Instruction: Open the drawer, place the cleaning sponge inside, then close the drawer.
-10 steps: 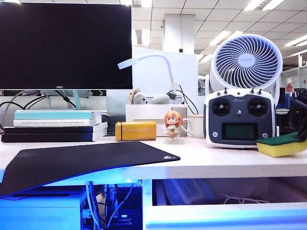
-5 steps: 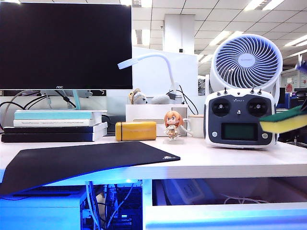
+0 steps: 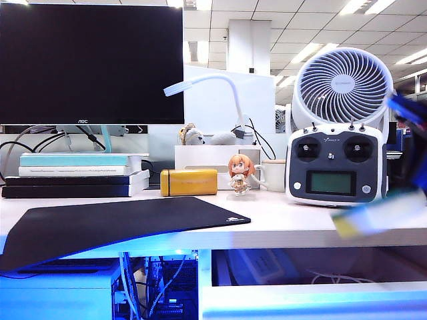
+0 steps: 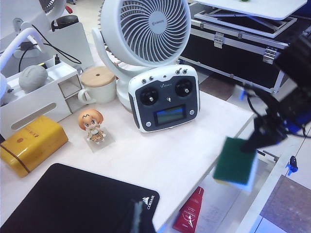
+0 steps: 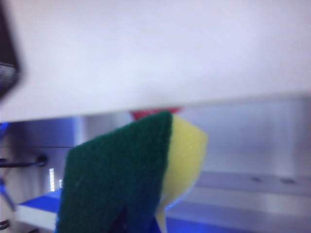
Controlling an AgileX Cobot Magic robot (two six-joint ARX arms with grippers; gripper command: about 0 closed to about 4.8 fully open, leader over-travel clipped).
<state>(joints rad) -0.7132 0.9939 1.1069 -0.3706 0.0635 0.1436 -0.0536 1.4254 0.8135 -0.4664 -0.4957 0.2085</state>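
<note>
our right gripper is clamped on the cleaning sponge, holding it by one end just past the desk edge, above the open drawer. we judge it light and soft: the foam looks squeezed where we pinch it, so a firm hold across the yellow body suits it, and it should drop without harm. of our left gripper we see only a dark tip over the mouse pad; its jaws are shut on nothing.

Dark flat mouse mat lay left on the pale counter, white-and-navy radio controller stood right before the white round fan, open white drawer below, yellow-and-green cleaning sponge in the right claw above it.
</note>
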